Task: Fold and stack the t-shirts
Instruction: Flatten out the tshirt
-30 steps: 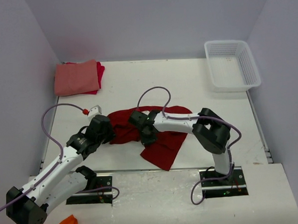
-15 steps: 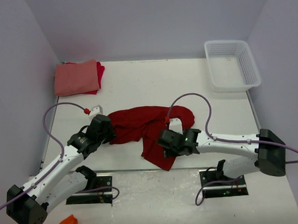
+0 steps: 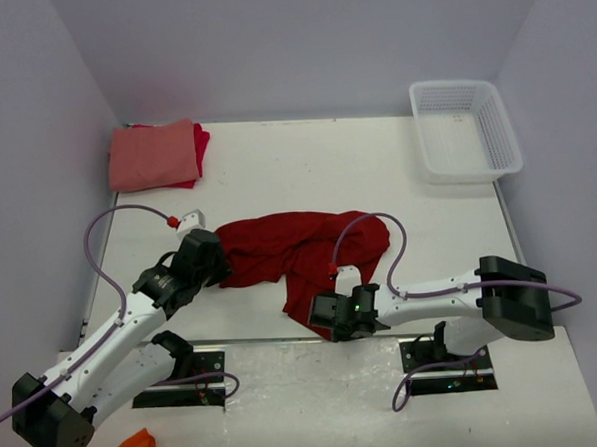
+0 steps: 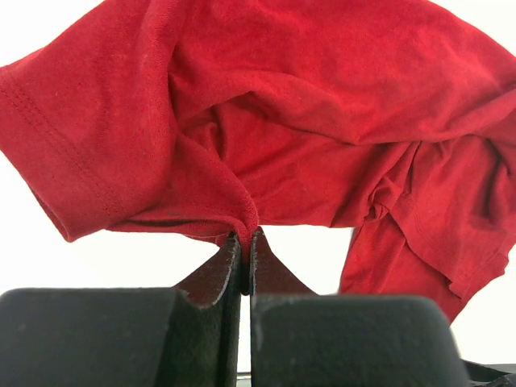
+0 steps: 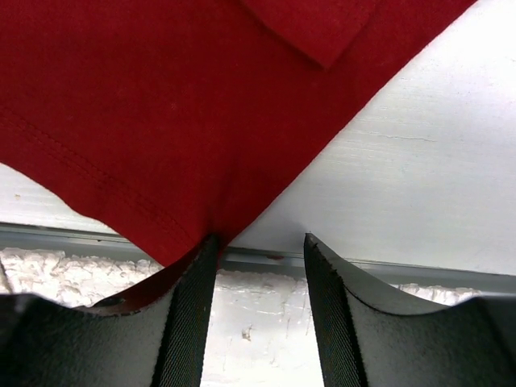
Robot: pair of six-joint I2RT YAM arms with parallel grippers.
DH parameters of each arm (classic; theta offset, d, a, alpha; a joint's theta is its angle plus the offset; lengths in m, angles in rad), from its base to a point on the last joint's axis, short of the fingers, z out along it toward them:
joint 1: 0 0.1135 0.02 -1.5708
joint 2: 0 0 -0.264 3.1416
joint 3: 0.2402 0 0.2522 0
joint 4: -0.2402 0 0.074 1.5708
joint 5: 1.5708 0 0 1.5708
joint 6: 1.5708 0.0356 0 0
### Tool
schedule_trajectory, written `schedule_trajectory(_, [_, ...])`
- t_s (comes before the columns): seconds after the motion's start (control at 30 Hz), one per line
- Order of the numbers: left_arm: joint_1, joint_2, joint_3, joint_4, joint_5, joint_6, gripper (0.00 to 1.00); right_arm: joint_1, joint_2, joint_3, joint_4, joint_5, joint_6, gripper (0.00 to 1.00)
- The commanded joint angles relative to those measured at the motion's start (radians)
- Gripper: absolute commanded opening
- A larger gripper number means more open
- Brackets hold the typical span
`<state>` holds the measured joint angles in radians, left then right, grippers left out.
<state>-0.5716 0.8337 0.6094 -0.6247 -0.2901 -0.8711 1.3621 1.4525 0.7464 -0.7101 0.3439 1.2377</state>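
Fingers (image 5: pixel 332 278) of the right gripper (image 5: pixel 258 242) stand spread at the near corner of the dark red shirt (image 5: pixel 161 105), with bare table (image 5: pixel 387 161) showing in the gap. The hemmed corner touches the inner face of one finger and is not clamped.

Farther in, at the shirt's left end, the left gripper (image 4: pixel 246 238) has its fingers (image 4: pixel 218 274) pressed together on a pinched fold of cloth just below a sleeve.

The shirt is unfolded and crumpled. A bunched band runs across the table, with deep wrinkles and a twisted clump toward its right. A flatter flap reaches toward the near edge and ends in a point. Stitched hems show along the sleeve opening and at the near corner.

Well beyond the shirt, to its far left, a salmon-pink shirt (image 3: pixel 153 154) lies folded square on top of a brighter red shirt (image 3: pixel 202 140), which peeks out along the right side. Beyond the shirt to its far right sits a basket (image 3: pixel 466 130), white and open.
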Motion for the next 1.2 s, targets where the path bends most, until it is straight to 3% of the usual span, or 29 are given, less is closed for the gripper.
schedule_trajectory(0.0, [0.004, -0.015, 0.01, -0.01, 0.012, 0.015, 0.0, 0.009, -0.02, -0.022, 0.034, 0.017, 0.072, 0.48])
schedule_trajectory(0.4, [0.003, -0.004, 0.004, -0.01, 0.011, 0.006, 0.0, 0.032, -0.087, 0.097, -0.132, 0.104, 0.088, 0.49])
schedule_trajectory(1.03, [0.004, -0.015, -0.005, -0.015, 0.019, 0.004, 0.0, 0.035, 0.026, 0.016, 0.066, 0.004, 0.065, 0.49])
schedule_trajectory(1.17, [0.003, -0.018, -0.005, -0.015, 0.019, 0.004, 0.0, 0.034, 0.054, 0.005, 0.106, -0.022, 0.065, 0.43])
